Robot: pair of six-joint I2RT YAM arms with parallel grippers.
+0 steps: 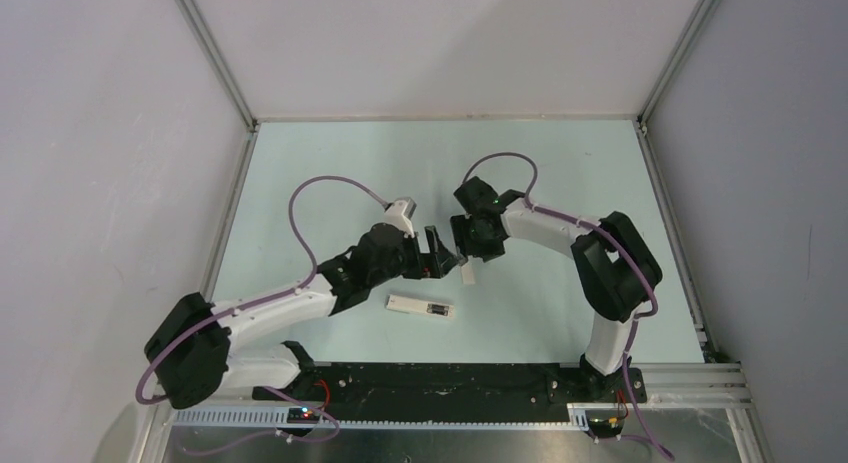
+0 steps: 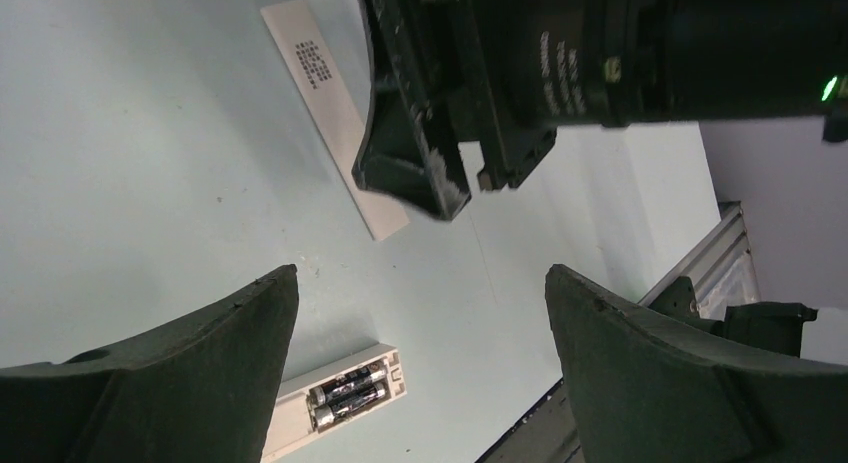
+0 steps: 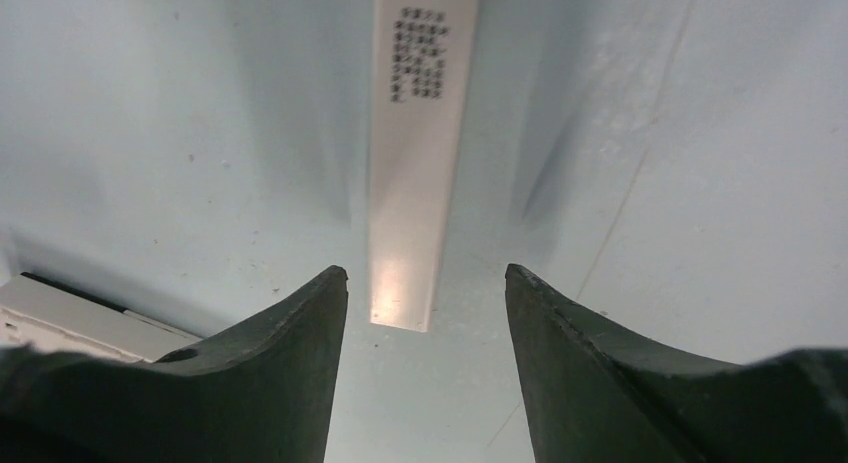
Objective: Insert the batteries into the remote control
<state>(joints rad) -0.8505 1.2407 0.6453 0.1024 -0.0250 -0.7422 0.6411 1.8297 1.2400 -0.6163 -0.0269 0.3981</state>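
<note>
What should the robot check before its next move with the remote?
1. Both batteries sit in the remote control: ok.
2. Battery compartment closed: not ok; the white cover lies apart from the remote.
3. The right gripper is open and empty above the cover: ok.
4. The left gripper is open and empty: ok.
5. Batteries facing the right way: cannot tell.

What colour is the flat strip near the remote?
White, with a block of small dark print near one end; the strip shows best in the right wrist view.
</note>
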